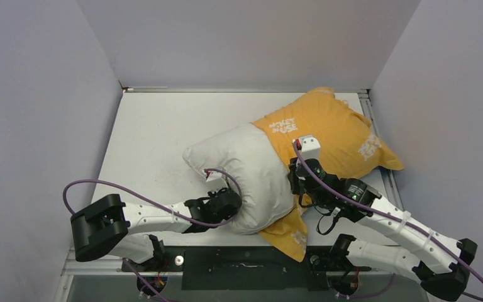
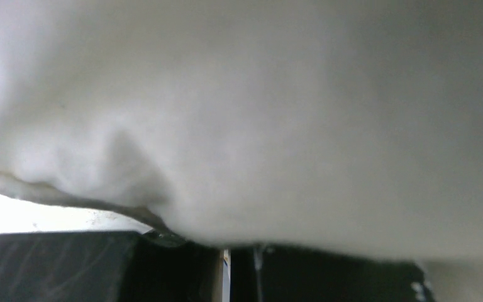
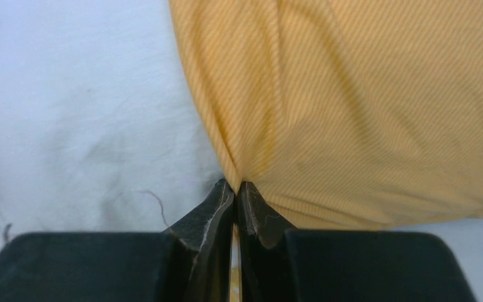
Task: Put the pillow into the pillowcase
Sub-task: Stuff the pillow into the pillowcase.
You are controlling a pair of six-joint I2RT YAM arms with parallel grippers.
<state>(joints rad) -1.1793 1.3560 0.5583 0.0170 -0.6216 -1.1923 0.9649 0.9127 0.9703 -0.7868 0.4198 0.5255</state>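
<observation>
Right tool (image 3: 234, 184) pinches the pillowcase (image 3: 365, 113) edge beside the pillow (image 3: 82, 113).

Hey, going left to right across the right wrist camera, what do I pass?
pillow → right pincer, shut on a gathered bit of orange fabric → pillowcase

The pillow (image 1: 242, 173) lies on the table (image 1: 151, 126) with its far right half in the pillowcase (image 1: 336, 129) and its near left half out, the left gripper (image 1: 228, 202) at its near edge and the right gripper (image 3: 234, 185) at the pillowcase's open edge.
</observation>
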